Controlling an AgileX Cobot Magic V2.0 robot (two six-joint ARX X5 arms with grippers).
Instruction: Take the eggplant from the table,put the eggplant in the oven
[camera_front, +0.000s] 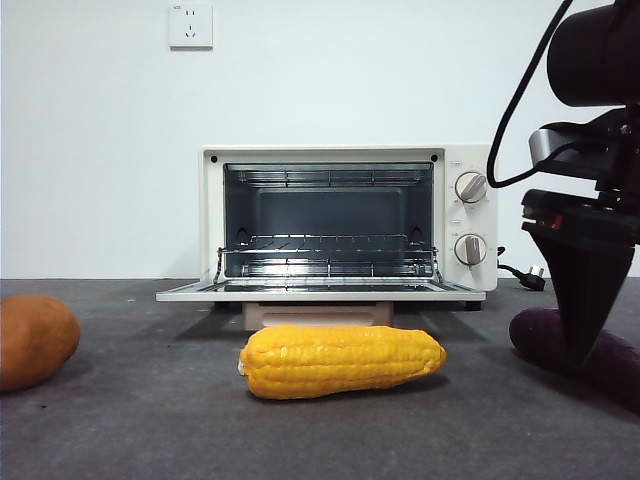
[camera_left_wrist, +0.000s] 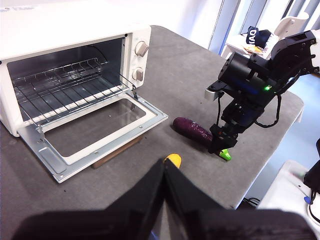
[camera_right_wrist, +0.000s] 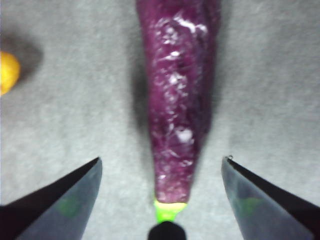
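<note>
1. the right gripper (camera_right_wrist: 161, 200) was down low over the eggplant (camera_right_wrist: 177, 95), its two black jaws spread wide with one on each side of the stem end, neither one touching it.
2. the eggplant lay flat on the table (camera_front: 150, 420), its green stem cap (camera_right_wrist: 167, 210) sitting between the spread jaws and its purple body stretching away from the gripper.
3. from the front, that same arm came in dark from high on the side, and one jaw stood in front of the eggplant (camera_front: 545, 335), hiding its middle.
4. the left gripper (camera_left_wrist: 164, 172) hung well back from the eggplant, its jaws pressed together to a thin line and holding nothing.
5. just beyond the left gripper's tip, the yellow end of the corn (camera_left_wrist: 173, 160) peeked out; in the front view the corn (camera_front: 342, 361) lay on its side on the table in front of the oven (camera_front: 470, 215).
6. seen from the left gripper, the oven (camera_left_wrist: 30, 35) stood further off than the corn, its door (camera_left_wrist: 100, 137) folded down flat and the wire rack (camera_left_wrist: 65, 85) inside bare.
7. the eggplant (camera_left_wrist: 192, 131) lay on the table beside the open door, apart from it, on the side where the oven's two knobs (camera_front: 471, 187) were.
8. an orange-brown lump (camera_front: 35, 340) sat on the table at the far side from the right gripper, well away from the corn.
</note>
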